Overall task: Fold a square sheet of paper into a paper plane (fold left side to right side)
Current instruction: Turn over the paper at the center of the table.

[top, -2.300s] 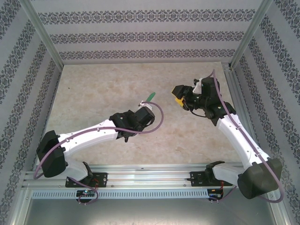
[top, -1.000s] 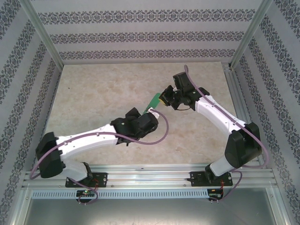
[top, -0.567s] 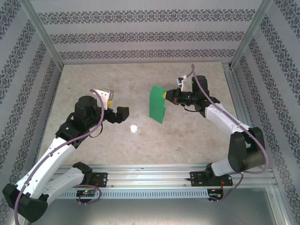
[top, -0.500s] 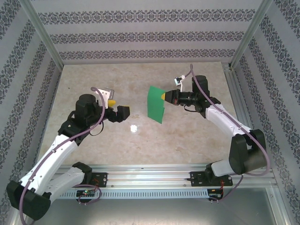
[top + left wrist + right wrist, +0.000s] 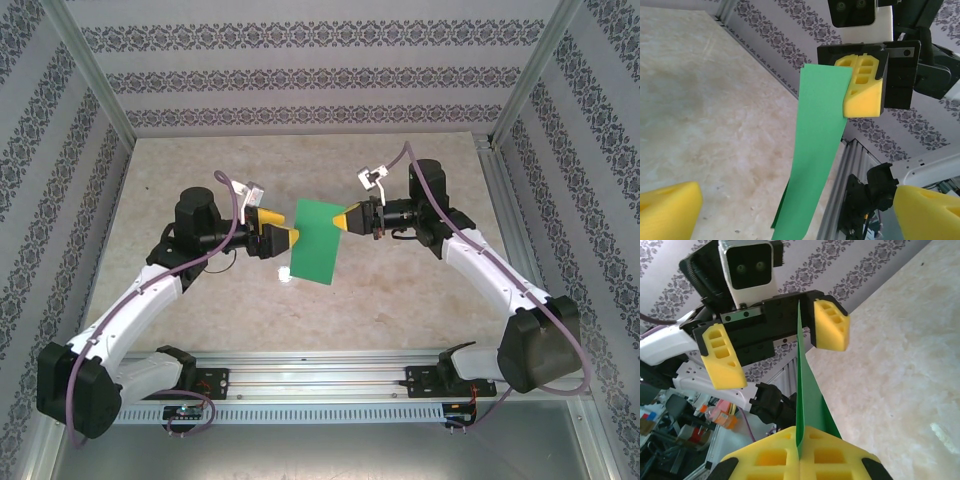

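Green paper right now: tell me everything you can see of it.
The green sheet of paper is thin, plain and matte, a tall rectangle from above. It is held roughly flat in the air over the marble-look table. A darker second layer peeks out near its lower edge, so it looks folded double. The right tool is shut on the upper corner nearest it; the open left tool straddles the opposite edge, pads not touching it.

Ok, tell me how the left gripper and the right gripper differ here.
The left gripper is open, fingers spread; the right gripper is shut. The right gripper pinches the green paper by its edge; the left gripper straddles the opposite edge without clamping it. Shared: yellow fingers, facing each other across the paper.
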### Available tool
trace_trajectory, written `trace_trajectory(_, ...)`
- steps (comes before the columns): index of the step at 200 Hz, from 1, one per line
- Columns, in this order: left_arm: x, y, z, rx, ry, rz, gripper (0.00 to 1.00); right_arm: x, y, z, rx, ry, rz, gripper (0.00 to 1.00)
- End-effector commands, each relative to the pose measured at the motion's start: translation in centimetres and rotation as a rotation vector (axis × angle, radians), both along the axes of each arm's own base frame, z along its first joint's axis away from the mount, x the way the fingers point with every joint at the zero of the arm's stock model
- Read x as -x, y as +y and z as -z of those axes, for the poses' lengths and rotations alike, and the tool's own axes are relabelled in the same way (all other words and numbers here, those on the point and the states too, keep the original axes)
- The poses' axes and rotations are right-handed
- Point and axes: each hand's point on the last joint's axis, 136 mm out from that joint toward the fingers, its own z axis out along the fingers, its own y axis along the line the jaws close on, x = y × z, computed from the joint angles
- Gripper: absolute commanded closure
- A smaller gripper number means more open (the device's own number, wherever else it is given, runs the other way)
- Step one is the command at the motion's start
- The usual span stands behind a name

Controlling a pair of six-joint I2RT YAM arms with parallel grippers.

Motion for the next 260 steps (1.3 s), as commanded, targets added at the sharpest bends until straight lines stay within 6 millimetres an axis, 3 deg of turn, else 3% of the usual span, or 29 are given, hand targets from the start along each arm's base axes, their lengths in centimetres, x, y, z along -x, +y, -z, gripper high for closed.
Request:
trace_trajectory(1,0.6,-0.6,-2.3,0.057,-0.067,0.08,0.04,1.7,0.8,-2.3,-0.046,-0.08,-0.095,1.0)
trace_trajectory(37,0.6,-1.2,-1.8,0.057,-0.045,0.113,0.15,2.2,1.5,-2.7,-0.049,-0.08,-0.12,1.0)
trace_trajectory(79,1.3,-1.7,-1.9,0.071,-0.051,0.15,0.59,1.3,1.8,-1.6,-0.013,-0.059,-0.089,1.0)
trace_trajectory(113,1.7,-1.9,-2.0,0.075,-0.053,0.17,0.87,0.7,1.7,-0.6,0.026,-0.047,-0.058,0.97)
trace_trajectory(133,1.8,-2.0,-1.8,0.071,-0.05,0.172,0.99,0.1,1.1,-0.2,0.065,-0.052,-0.013,0.91)
trace_trajectory(146,1.6,-1.9,-1.6,0.064,-0.046,0.163,1.0,-0.8,0.0,-0.2,0.091,-0.071,0.052,0.83)
trace_trajectory(155,1.3,-1.9,-1.4,0.057,-0.035,0.143,1.0,-1.5,-0.9,-0.3,0.109,-0.086,0.111,0.68)
trace_trajectory(176,-0.4,-1.6,0.0,0.023,0.028,0.045,1.0,-3.6,-4.5,0.3,0.238,-0.144,0.336,0.46)
trace_trajectory(195,-2.8,-1.3,3.4,-0.027,0.144,-0.068,1.0,-4.3,-7.3,1.5,0.394,-0.193,0.491,0.42)
trace_trajectory(222,-5.0,-2.6,8.1,0.021,0.301,-0.08,1.0,-4.2,-9.2,3.5,0.499,-0.18,0.585,0.39)
trace_trajectory(235,-5.7,-3.4,9.2,0.045,0.35,-0.057,1.0,-4.1,-9.8,4.6,0.539,-0.163,0.609,0.39)
trace_trajectory(260,-6.3,-4.1,9.5,0.035,0.355,-0.061,1.0,-3.9,-10.7,6.2,0.608,-0.134,0.649,0.39)
